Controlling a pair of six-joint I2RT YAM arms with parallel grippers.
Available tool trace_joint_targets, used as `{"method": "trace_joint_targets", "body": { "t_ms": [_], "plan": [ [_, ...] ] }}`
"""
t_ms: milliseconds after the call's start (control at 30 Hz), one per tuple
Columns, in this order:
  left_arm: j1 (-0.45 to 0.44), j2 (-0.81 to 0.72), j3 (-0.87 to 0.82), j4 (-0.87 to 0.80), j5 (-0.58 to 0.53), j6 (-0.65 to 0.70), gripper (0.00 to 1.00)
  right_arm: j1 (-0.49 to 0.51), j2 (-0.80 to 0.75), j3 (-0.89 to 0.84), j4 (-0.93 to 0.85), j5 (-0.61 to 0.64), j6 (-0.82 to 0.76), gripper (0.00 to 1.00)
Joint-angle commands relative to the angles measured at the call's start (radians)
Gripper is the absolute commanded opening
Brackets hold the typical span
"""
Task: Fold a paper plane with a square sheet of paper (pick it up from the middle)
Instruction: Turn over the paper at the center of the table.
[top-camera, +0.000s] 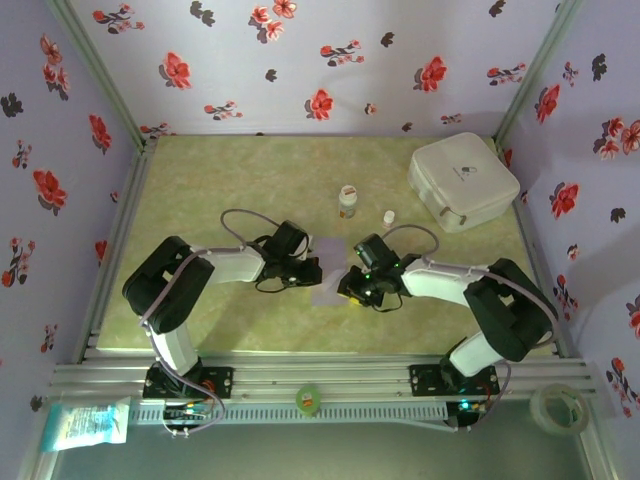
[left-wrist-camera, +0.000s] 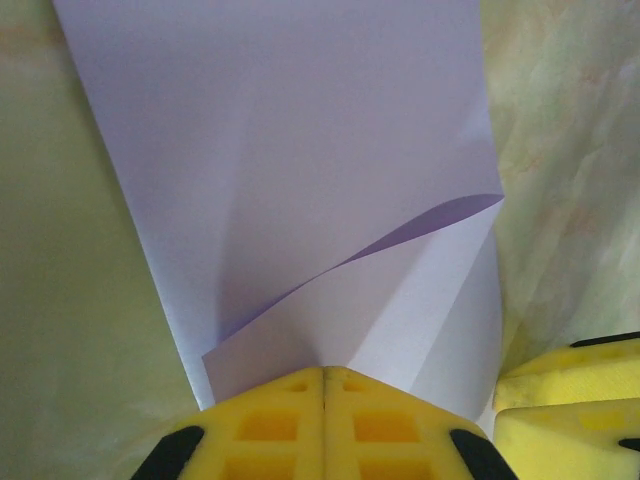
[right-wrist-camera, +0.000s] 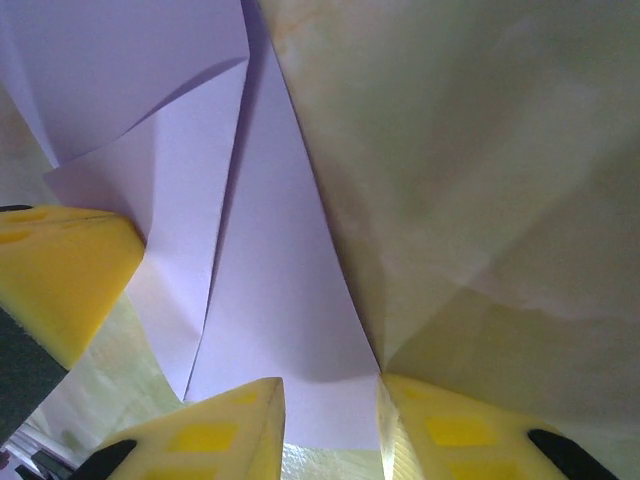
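Near the middle of the desk (top-camera: 200, 180), one square sheet of paper (top-camera: 333, 272) was seen, creased, with one flap curled over, between two grippers. The left gripper (left-wrist-camera: 325, 385) was pressed fully together on an edge of the sheet. The right gripper (right-wrist-camera: 330, 400) was parted narrowly, with the sheet's edge lying in the gap, not pinched. Toward the far edge, one small bottle (top-camera: 347, 200) and a second small bottle (top-camera: 389, 217) were stood upright, and one white box (top-camera: 463, 180) was placed near the far right corner.

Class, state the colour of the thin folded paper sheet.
The thin paper sheet is pale lilac; clearest from the left wrist.
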Motion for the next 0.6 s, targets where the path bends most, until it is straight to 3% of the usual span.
{"method": "trace_joint_targets", "body": {
  "t_ms": [0,200,567],
  "plan": [
    [0.007,0.025,-0.029,-0.021,-0.016,-0.013,0.03,0.012,0.03,0.026,0.001,-0.008,-0.009,0.3],
    [0.007,0.022,-0.036,-0.012,-0.017,-0.017,0.03,0.01,0.036,0.057,0.051,-0.013,-0.041,0.4],
    [0.007,0.028,-0.034,-0.006,-0.01,-0.02,0.02,-0.063,0.073,0.093,0.117,-0.045,-0.078,0.43]
  ]
}}
